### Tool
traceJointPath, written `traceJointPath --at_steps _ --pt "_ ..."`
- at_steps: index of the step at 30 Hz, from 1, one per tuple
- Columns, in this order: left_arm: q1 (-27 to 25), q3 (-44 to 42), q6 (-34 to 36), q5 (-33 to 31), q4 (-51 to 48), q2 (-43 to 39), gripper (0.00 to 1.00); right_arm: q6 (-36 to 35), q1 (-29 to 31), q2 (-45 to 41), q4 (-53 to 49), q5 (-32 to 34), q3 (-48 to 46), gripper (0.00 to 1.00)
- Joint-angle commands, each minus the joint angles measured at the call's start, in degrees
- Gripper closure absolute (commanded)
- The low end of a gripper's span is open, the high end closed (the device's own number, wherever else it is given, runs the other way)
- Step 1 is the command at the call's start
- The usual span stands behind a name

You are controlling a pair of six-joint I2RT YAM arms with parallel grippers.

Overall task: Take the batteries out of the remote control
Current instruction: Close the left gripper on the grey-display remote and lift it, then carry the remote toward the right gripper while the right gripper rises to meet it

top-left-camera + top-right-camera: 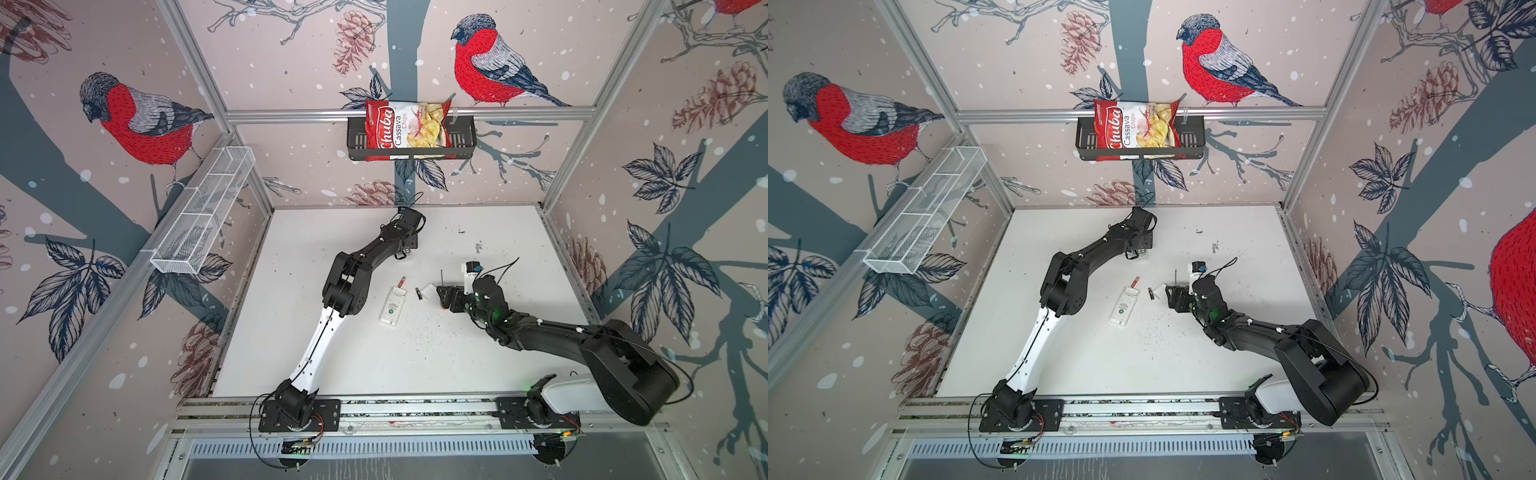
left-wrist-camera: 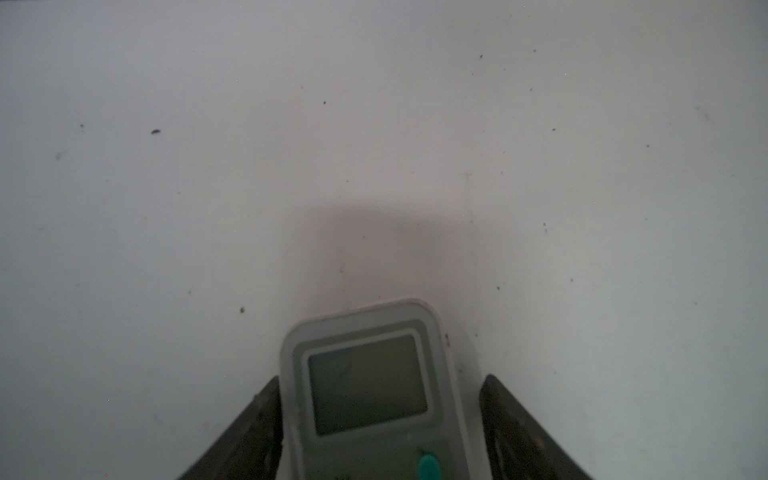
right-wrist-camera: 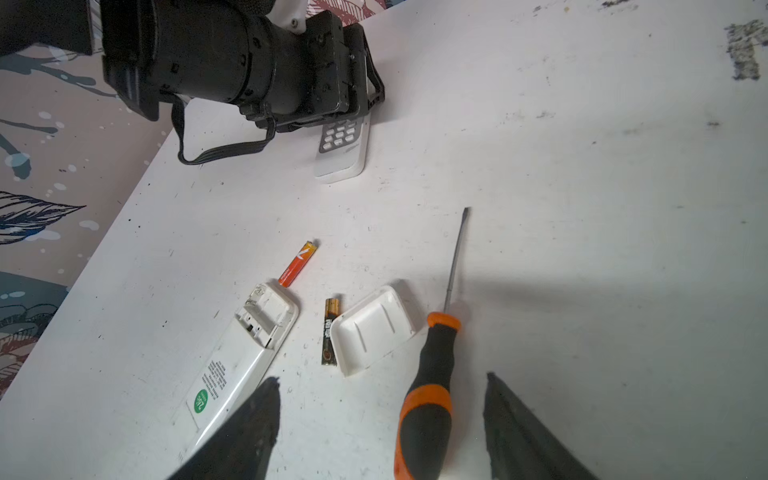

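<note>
An orange battery [image 3: 297, 264] lies on the white desk [image 3: 582, 249], just off the open end of a face-down remote [image 3: 245, 357]. A black battery [image 3: 329, 332] lies just beside the loose cover [image 3: 372, 328]. My right arm reaches in low from the right. The right gripper [image 3: 382, 378] is spread, with a screwdriver [image 3: 428, 399] handle lying ungripped between its fingers. My left arm stretches far across, elbow bent. The left gripper [image 2: 380, 377] is spread astride a second remote [image 2: 365, 386], which lies screen up.
</note>
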Motion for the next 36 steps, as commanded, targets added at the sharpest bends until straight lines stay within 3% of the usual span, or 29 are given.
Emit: traceJointPath --at_steps 1,5,11,18,22,25,29,36 --pt "0.03 1.63 0.05 1.71 -4.08 1.38 0.28 0.19 -0.04 -0.13 0.98 0.95 0.27 0.23" --pt "0.2 0.84 -0.16 1.87 -4.2 1.23 0.32 0.32 -0.08 -0.13 1.01 0.87 0.27 0.23" --pt "0.2 -2.93 -0.03 3.08 -3.1 -0.31 0.49 0.45 0.05 0.53 1.44 0.23 0.45 0.23" --pt "0.43 -3.1 -0.89 6.29 -4.54 -2.6 0.53 0.36 -0.6 0.35 1.38 -1.49 0.71 0.22" --pt "0.91 -5.61 0.18 10.54 -3.3 -7.91 0.55 0.2 -1.96 -2.72 4.4 -4.54 -1.08 0.21" --pt "2.07 -12.77 0.66 16.73 1.96 -14.78 0.54 -1.01 -3.26 -5.81 6.22 -6.44 -1.92 0.15" --pt "5.32 -25.8 -0.26 30.1 12.84 -25.27 0.54 -1.27 -7.45 -6.74 10.88 -15.91 -1.67 0.02" --pt "10.02 -44.18 -4.47 47.47 32.79 -39.33 0.55 4.92 -10.81 1.1 25.52 -35.01 3.19 0.01"
